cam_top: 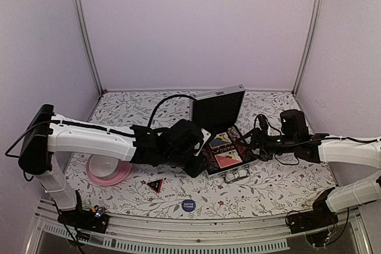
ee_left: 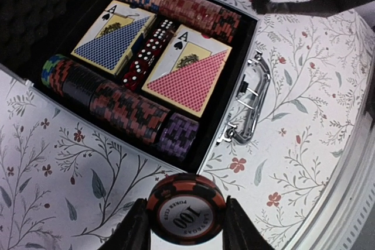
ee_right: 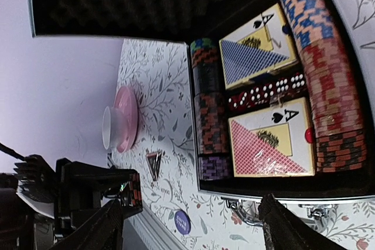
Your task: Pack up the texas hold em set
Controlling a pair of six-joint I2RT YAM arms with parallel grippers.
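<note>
While it hangs over the desk [cam_top: 268,182], left gripper [ee_left: 186,225]: narrow, clamped on a short stack of orange-black poker chips
stack position: just off the case [ee_left: 233,95] corner, by the purple chips
right gripper [ee_right: 192,203]: jaws wide, nothing between them, at the handle [ee_left: 249,106] side
case: open, lid up
inside: two card decks [ee_left: 187,71], dice [ee_left: 149,54] between them, chip rows [ee_left: 126,106] along both long sides
loose on desk: red-black triangle [cam_top: 156,185], blue disc [cam_top: 188,205]

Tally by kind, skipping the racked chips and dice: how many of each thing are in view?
Silver aluminium case: 1
Card decks, blue-backed and red-backed: 2
Short stack of orange-black striped poker chips in left end effector: 1
Red-black triangle marker: 1
Blue disc: 1
Pink plate: 1
White bowl: 1
Total: 8
</note>
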